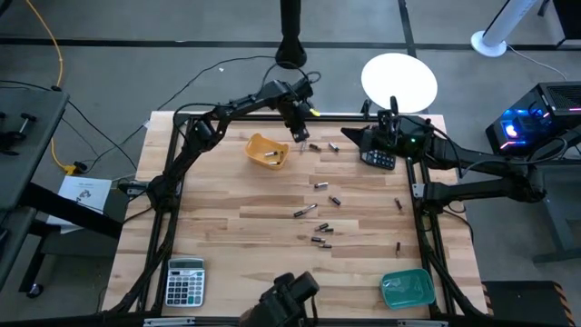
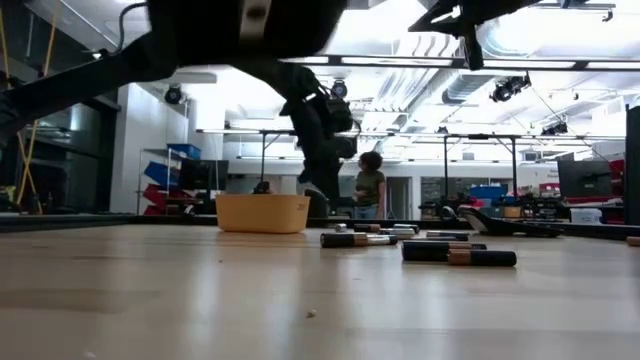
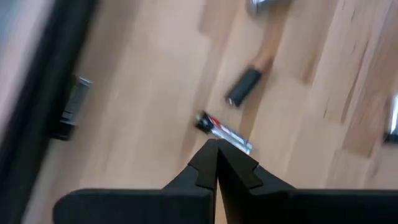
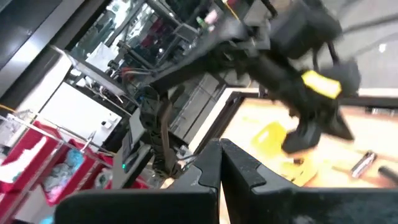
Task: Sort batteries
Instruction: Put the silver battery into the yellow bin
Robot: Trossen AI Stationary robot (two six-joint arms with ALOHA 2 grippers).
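Several small dark and silvery batteries [image 1: 320, 186] lie scattered on their sides on the wooden table, in the low view too [image 2: 459, 256]. My left gripper [image 1: 299, 134] is shut and hangs at the far side, just right of the yellow tray [image 1: 266, 152]. Its wrist view shows its fingertips [image 3: 216, 144] over a silvery battery [image 3: 225, 130], with a dark battery [image 3: 244, 87] beyond. It hangs above the tabletop [image 2: 316, 195]. My right gripper [image 1: 392, 118] waits shut at the far right, above a dark calculator [image 1: 379, 159]; nothing is between its fingers [image 4: 219, 148].
A teal tray [image 1: 406, 288] sits at the near right corner and a grey calculator [image 1: 185, 280] at the near left. Black frame rails [image 1: 172, 182] run along the table's sides. A person [image 2: 369, 190] stands far off in the room behind.
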